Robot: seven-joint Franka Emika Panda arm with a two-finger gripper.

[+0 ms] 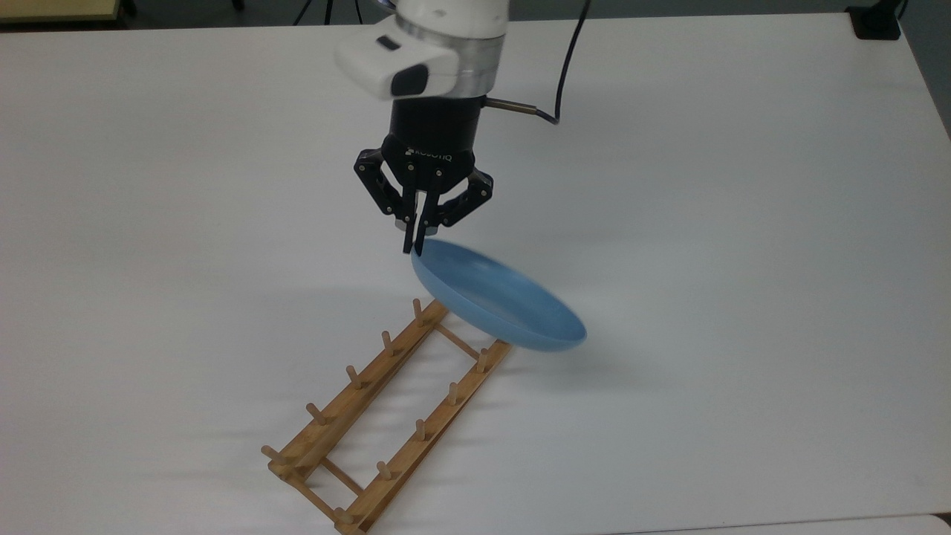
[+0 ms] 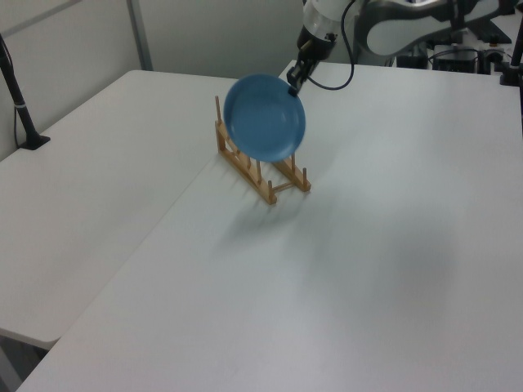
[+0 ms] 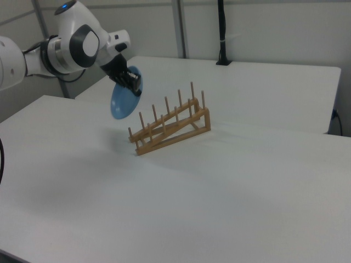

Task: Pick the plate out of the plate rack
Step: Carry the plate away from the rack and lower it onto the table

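My gripper (image 1: 415, 247) is shut on the upper rim of the light-blue plate (image 1: 496, 301), which hangs tilted in the air, clear of the rack. In the left view the plate (image 2: 264, 118) hangs from the gripper (image 2: 293, 88) in front of the rack's far end. In the right view the gripper (image 3: 133, 83) holds the plate (image 3: 121, 102) to the left of the rack. The wooden plate rack (image 1: 386, 416) lies on the white table with no plate between its pegs, as the left view's rack (image 2: 263, 169) and the right view's rack (image 3: 170, 127) also show.
The white table (image 1: 743, 223) stretches wide around the rack. A black post base (image 1: 875, 22) stands at the top view's far right corner. A black pole (image 2: 18, 98) rises at the left view's left edge. A seam between two tabletops runs under the rack.
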